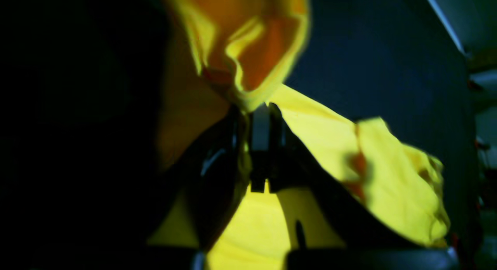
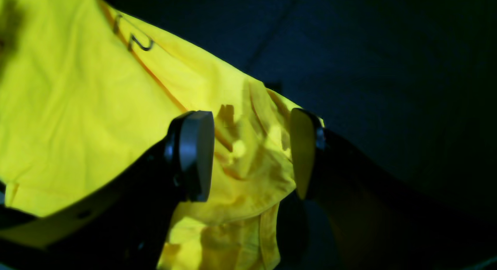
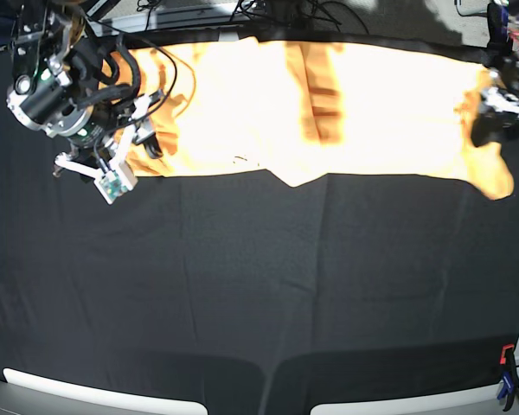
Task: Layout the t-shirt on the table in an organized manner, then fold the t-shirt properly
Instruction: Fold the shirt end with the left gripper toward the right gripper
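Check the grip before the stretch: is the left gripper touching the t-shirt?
Touching. The left wrist view shows the left gripper shut on a bunched edge of the t-shirt, with fabric rising straight out from between the closed fingertips.

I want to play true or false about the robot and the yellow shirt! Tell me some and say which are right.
1. The left end effector is pinching the t-shirt. True.
2. The right end effector is squeezed shut. False: its pads stand apart, with nothing between them.
3. The t-shirt lies at the far side of the table. True.
4. The t-shirt is folded into a neat small square. False: it is stretched out long, with wrinkles.
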`<action>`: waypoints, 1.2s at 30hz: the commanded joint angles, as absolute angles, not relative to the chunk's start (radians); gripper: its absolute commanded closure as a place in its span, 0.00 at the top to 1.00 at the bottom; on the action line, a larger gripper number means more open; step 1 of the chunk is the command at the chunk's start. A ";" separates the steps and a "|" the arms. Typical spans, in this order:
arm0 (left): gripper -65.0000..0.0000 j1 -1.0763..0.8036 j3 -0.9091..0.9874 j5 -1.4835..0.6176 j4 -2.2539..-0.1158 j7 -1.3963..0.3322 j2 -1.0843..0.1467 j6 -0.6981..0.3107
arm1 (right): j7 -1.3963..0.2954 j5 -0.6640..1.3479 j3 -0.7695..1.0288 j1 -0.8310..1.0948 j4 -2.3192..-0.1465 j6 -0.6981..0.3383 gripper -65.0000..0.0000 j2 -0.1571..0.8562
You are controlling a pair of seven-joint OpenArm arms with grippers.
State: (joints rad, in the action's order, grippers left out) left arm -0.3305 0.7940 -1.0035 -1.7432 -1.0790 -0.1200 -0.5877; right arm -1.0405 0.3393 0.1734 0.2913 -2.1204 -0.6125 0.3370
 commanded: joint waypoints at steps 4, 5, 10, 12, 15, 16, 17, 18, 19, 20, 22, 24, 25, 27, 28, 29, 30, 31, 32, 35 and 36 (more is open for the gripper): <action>0.00 -0.374 0.657 -1.030 -1.839 -1.057 -0.088 -0.599 | -1.021 0.343 0.178 0.257 -2.119 -0.613 0.47 0.347; 0.00 -0.381 0.616 -1.030 -1.843 -1.054 -0.085 -0.599 | -1.022 0.343 0.178 0.255 -2.119 -0.613 0.47 0.347; 0.00 -0.382 0.430 -0.976 -1.844 -1.050 -0.078 -0.538 | -1.030 0.343 0.178 0.255 -2.119 -0.613 0.47 0.347; 0.00 -0.382 0.376 -0.949 -1.844 -1.037 -0.078 -0.530 | -1.030 0.343 0.178 0.255 -2.119 -0.613 0.47 0.347; 0.00 -0.382 0.318 -0.924 -1.843 -1.023 -0.078 -0.481 | -1.030 0.343 0.178 0.255 -2.119 -0.613 0.47 0.347; 0.00 -0.382 0.302 -0.924 -1.843 -1.022 -0.078 -0.469 | -1.030 0.343 0.178 0.255 -2.119 -0.613 0.47 0.347; 0.00 -0.382 0.287 -0.924 -1.843 -1.021 -0.078 -0.459 | -1.030 0.343 0.178 0.255 -2.119 -0.613 0.47 0.347; 0.00 -0.382 0.273 -0.924 -1.843 -1.021 -0.078 -0.454 | -1.029 0.343 0.178 0.255 -2.119 -0.613 0.47 0.347; 0.00 -0.382 0.259 -0.925 -1.843 -1.021 -0.078 -0.453 | -1.029 0.343 0.178 0.255 -2.119 -0.613 0.47 0.347; 0.00 -0.382 0.244 -0.925 -1.843 -1.022 -0.078 -0.445 | -1.029 0.343 0.178 0.255 -2.119 -0.613 0.47 0.347; 0.00 -0.382 0.213 -0.925 -1.843 -1.025 -0.078 -0.422 | -1.029 0.343 0.178 0.255 -2.119 -0.614 0.47 0.347; 0.00 -0.382 0.180 -0.925 -1.843 -1.024 -0.078 -0.418 | -1.029 0.343 0.178 0.254 -2.119 -0.613 0.47 0.347; 0.00 -0.380 0.164 -0.925 -1.844 -1.024 -0.078 -0.418 | -1.029 0.343 0.178 0.254 -2.119 -0.613 0.47 0.347; 0.00 -0.378 0.130 -0.927 -1.844 -1.023 -0.077 -0.418 | -1.029 0.343 0.178 0.253 -2.119 -0.613 0.47 0.347; 0.00 -0.377 0.113 -0.933 -1.844 -1.022 -0.077 -0.418 | -1.029 0.342 0.178 0.252 -2.118 -0.613 0.47 0.347; 0.00 -0.377 0.097 -0.948 -1.844 -1.019 -0.077 -0.418 | -1.028 0.343 0.178 0.250 -2.118 -0.613 0.47 0.347; 0.00 -0.377 0.083 -0.955 -1.844 -1.015 -0.070 -0.418 | -1.029 0.343 0.178 0.249 -2.118 -0.613 0.47 0.346; 0.10 -0.376 0.072 -0.954 -1.844 -1.004 -0.058 -0.419 | -1.028 0.343 0.178 0.249 -2.118 -0.613 0.47 0.346; 0.20 -0.376 0.063 -0.954 -1.844 -0.989 -0.045 -0.419 | -1.029 0.343 0.178 0.249 -2.118 -0.613 0.47 0.346; 0.49 -0.360 0.049 -0.955 -1.844 -0.972 -0.012 -0.445 | -1.030 0.342 0.178 0.249 -2.118 -0.613 0.47 0.346; 0.54 -0.350 0.050 -0.961 -1.844 -0.973 -0.005 -0.469 | -1.031 0.343 0.178 0.249 -2.118 -0.613 0.47 0.346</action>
